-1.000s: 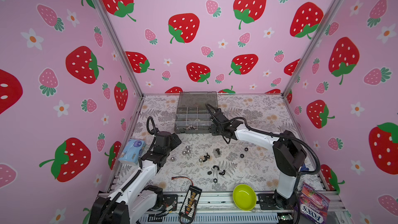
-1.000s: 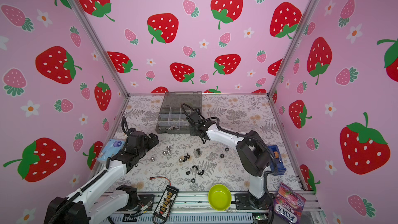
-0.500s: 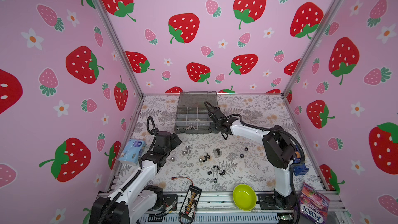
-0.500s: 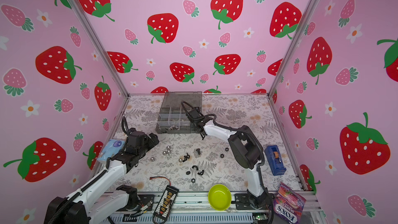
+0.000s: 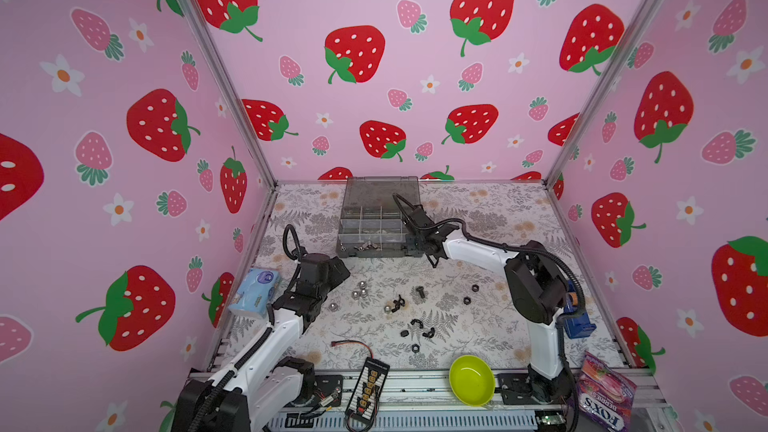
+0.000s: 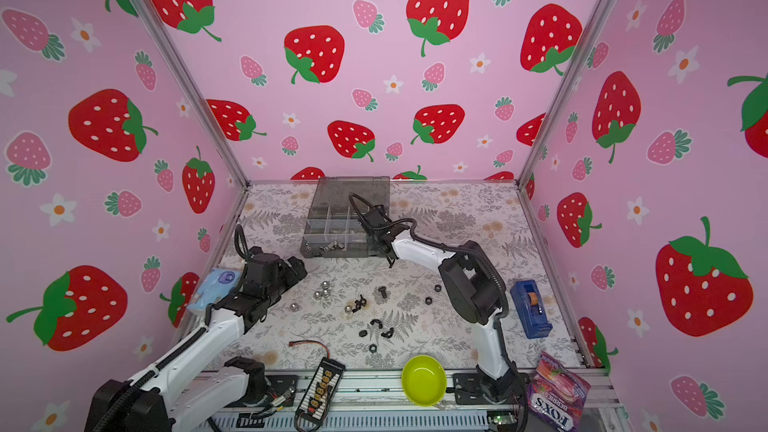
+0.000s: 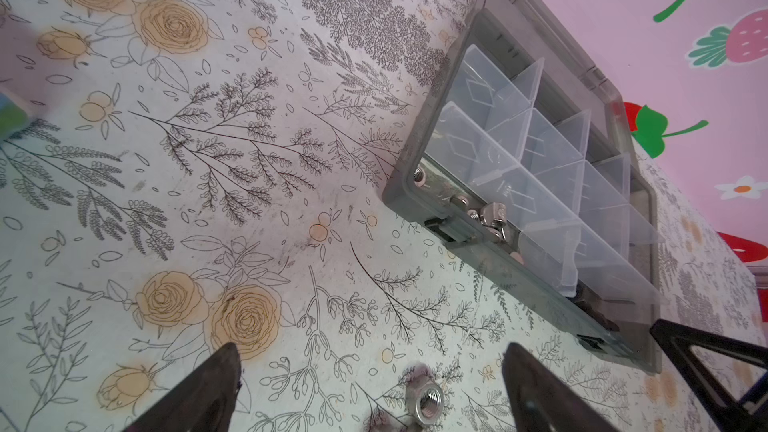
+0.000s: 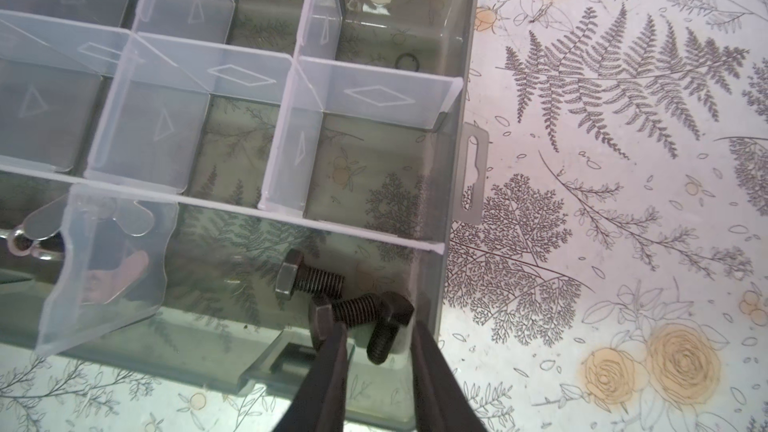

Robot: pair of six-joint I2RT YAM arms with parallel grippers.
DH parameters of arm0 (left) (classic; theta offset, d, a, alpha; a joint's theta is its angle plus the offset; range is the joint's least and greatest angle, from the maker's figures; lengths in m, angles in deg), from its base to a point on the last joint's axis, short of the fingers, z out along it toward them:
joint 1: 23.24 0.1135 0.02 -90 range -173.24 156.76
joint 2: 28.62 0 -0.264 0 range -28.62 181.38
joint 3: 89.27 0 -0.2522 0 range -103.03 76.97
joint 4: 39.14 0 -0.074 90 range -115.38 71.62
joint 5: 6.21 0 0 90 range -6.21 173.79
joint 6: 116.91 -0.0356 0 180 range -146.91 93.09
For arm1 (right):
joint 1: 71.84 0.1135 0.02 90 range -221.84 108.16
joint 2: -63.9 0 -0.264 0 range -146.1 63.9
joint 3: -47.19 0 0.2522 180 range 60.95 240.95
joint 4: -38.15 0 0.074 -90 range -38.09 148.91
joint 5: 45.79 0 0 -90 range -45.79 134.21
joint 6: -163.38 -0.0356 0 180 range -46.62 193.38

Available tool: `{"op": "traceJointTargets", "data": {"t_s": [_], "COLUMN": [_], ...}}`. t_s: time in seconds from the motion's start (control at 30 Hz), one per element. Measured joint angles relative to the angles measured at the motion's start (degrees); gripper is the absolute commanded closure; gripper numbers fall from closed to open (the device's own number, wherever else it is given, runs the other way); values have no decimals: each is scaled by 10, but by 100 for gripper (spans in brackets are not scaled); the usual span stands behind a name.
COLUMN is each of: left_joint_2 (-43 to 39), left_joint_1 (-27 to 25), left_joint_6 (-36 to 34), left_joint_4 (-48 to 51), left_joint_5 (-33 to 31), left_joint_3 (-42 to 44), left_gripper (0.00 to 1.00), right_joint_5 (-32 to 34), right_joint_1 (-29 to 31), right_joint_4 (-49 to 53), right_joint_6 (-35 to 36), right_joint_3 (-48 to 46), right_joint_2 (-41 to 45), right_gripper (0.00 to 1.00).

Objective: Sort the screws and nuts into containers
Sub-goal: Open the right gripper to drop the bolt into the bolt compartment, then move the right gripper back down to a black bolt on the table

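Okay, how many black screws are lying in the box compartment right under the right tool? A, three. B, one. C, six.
A: the right wrist view shows three black screws lying in the corner compartment beneath the right tool.

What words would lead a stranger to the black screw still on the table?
Find the grey organizer box at the back. Before it, the screw lies between silver nuts on the left and black hex nuts on the right. There it alone has a shank.
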Motion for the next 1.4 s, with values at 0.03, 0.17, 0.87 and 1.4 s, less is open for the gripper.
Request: {"op": "traceJointTargets", "data": {"t_s": [0.03, 0.17, 0.87, 1.4], "left_joint_2": [0, 0, 10, 16], "left_joint_1": [0, 0, 0, 0], "left_joint_6": [0, 0, 1, 3], "left_joint_4": [0, 0, 0, 0], "left_joint_5": [0, 0, 0, 3], "left_joint_3": [0, 0, 0, 0], "left_gripper": [1, 1, 1, 1], "right_joint_5": [0, 0, -32, -76], "right_joint_1": [0, 0, 50, 98], "right_joint_4": [0, -3, 28, 42], "right_joint_6": [0, 0, -36, -63], "right_joint_3": [0, -5, -193, -233], "right_joint_2": [0, 5, 161, 167], "right_gripper": [69, 68, 66, 67]}}
